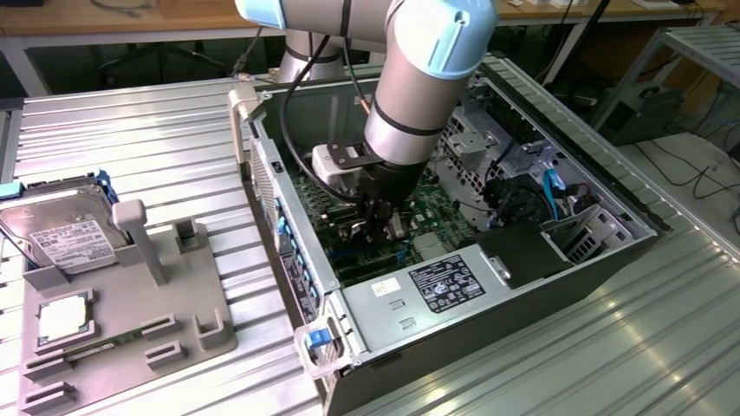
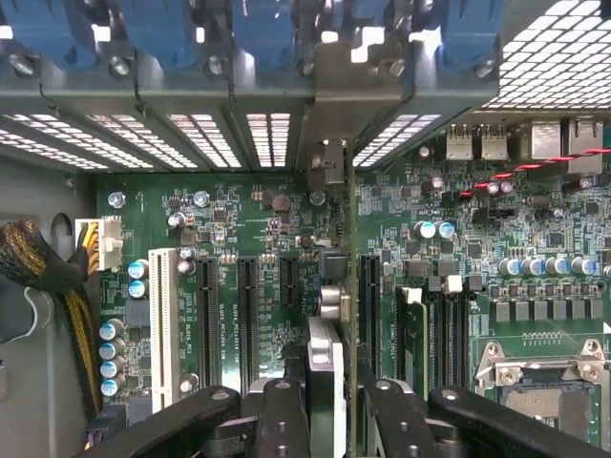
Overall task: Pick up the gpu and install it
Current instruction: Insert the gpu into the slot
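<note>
Gpu: thin dark circuit card [image 2: 349, 286] clamped edge-on between black gripper [image 2: 329, 401] fingers, above green motherboard [image 2: 239, 229].
Risk: slot may be missed if card is tilted.

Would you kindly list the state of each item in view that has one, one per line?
Graphics card: held edge-on by the end effector, standing on edge over the motherboard slots inside the case.
End effector: shut on the graphics card, down inside the case.
Computer case: lying on its side, side panel off.
Hard drive: leaning in the grey holder tray.
Processor chip: lying flat in its tray pocket.
</note>
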Controlling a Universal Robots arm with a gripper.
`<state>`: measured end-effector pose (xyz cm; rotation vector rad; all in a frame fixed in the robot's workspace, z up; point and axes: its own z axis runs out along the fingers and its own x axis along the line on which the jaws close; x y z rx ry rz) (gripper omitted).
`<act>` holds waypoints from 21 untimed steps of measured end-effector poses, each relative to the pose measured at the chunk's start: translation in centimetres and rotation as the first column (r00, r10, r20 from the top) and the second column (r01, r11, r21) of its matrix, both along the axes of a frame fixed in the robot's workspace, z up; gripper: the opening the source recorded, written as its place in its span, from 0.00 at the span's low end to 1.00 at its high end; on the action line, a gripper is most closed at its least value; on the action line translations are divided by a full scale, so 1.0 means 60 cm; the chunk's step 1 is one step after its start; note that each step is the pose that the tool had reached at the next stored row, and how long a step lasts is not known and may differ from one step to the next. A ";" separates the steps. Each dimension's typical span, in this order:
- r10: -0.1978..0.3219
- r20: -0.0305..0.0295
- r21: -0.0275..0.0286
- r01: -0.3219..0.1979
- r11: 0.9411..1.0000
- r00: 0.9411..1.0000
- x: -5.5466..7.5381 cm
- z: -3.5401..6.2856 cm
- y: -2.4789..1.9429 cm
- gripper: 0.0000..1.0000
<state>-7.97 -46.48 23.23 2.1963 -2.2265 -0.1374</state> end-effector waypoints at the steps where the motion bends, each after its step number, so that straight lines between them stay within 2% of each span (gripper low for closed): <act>1: 0.000 0.000 0.000 0.000 1.000 1.000 0.000 0.000 0.0000 0.28; 7: 0.000 0.000 0.002 0.000 1.000 1.000 0.000 0.002 0.0004 0.28; 9: 0.000 0.000 0.000 0.000 1.000 1.000 0.000 0.006 0.0000 0.29; 10: 0.000 0.000 0.000 0.000 1.000 1.000 0.000 0.007 0.0000 0.35; 12: 0.000 0.000 0.000 0.000 1.000 1.000 0.000 0.011 0.0000 0.35; 21: 0.000 0.002 0.000 0.000 1.000 1.000 0.000 0.052 0.0005 0.35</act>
